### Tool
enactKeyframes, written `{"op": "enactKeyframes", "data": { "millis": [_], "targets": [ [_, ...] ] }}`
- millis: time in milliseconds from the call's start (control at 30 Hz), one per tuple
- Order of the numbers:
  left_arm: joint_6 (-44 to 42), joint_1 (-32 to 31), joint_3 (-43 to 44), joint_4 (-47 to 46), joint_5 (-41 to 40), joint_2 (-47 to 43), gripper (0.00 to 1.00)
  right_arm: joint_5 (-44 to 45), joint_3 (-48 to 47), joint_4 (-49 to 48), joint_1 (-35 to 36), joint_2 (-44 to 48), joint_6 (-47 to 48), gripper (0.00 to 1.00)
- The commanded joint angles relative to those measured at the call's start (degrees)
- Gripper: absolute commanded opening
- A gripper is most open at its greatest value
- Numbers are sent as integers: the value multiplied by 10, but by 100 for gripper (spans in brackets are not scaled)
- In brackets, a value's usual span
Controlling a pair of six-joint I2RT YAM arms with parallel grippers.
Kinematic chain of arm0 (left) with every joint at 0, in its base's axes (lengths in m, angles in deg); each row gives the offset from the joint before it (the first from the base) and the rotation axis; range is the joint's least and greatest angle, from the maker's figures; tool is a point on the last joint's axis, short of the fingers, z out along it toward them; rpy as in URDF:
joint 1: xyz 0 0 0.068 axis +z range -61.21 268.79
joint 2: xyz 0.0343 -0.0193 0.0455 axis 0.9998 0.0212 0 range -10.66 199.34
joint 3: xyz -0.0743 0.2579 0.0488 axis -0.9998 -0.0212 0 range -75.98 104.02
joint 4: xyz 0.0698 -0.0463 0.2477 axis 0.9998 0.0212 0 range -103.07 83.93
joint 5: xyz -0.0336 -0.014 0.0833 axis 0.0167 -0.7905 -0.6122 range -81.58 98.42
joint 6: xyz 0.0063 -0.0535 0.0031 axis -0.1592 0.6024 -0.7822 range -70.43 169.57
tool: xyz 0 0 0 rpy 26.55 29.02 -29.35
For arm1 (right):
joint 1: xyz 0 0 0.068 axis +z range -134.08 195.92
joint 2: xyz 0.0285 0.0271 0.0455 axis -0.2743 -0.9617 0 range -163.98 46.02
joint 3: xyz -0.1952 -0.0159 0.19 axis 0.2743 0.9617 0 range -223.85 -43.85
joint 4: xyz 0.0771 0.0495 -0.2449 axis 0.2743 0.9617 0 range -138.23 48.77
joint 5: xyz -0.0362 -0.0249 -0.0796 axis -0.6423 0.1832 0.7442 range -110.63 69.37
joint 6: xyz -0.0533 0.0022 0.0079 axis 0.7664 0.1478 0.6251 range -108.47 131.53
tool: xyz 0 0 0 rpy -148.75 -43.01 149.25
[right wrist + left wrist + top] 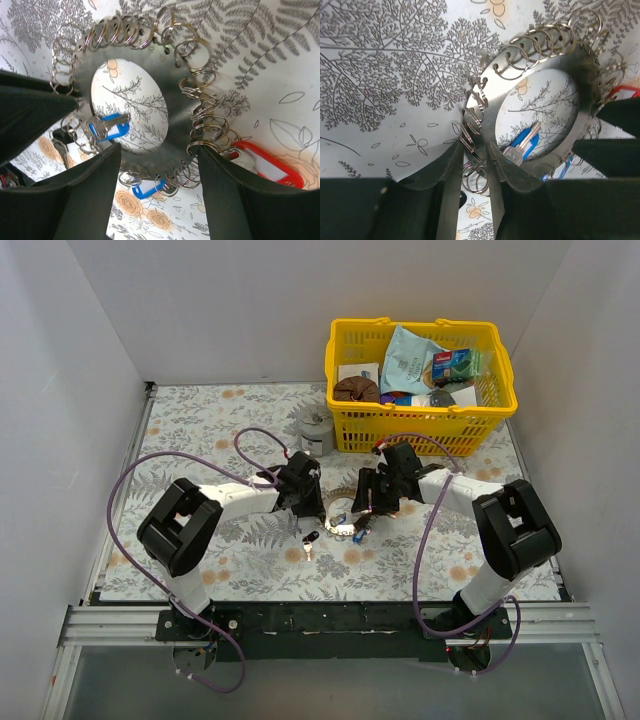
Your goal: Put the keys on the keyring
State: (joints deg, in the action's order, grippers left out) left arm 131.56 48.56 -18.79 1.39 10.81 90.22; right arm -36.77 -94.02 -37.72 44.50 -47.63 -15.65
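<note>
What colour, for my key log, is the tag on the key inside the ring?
Blue tag, clearest in the right wrist view.

1. My left gripper [479,156] is clamped on the keyring [492,100], with its rim pinched between my two fingers at lower left.
2. The keyring is a flat metal band with split rings threaded along its outer edge.
3. A blue-tagged key [519,147] shows through the centre opening.
4. The right gripper [587,129] straddles the rim at right, and a red tag [625,91] sits just above it.
5. A fern-print cloth [395,75] lies beneath.

White arms [235,498], black joints [180,525], purple cables [125,485]
</note>
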Motion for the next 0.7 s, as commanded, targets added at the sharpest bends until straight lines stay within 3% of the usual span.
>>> {"op": "enactKeyframes", "data": {
  "millis": [0, 667],
  "targets": [
    [24, -28, -27, 22, 38, -9, 24, -30, -43, -18, 6, -16, 7, 70],
    [40, -59, -34, 22, 17, -22, 25, -36, -29, -16, 6, -14, 12, 70]
  ]
}}
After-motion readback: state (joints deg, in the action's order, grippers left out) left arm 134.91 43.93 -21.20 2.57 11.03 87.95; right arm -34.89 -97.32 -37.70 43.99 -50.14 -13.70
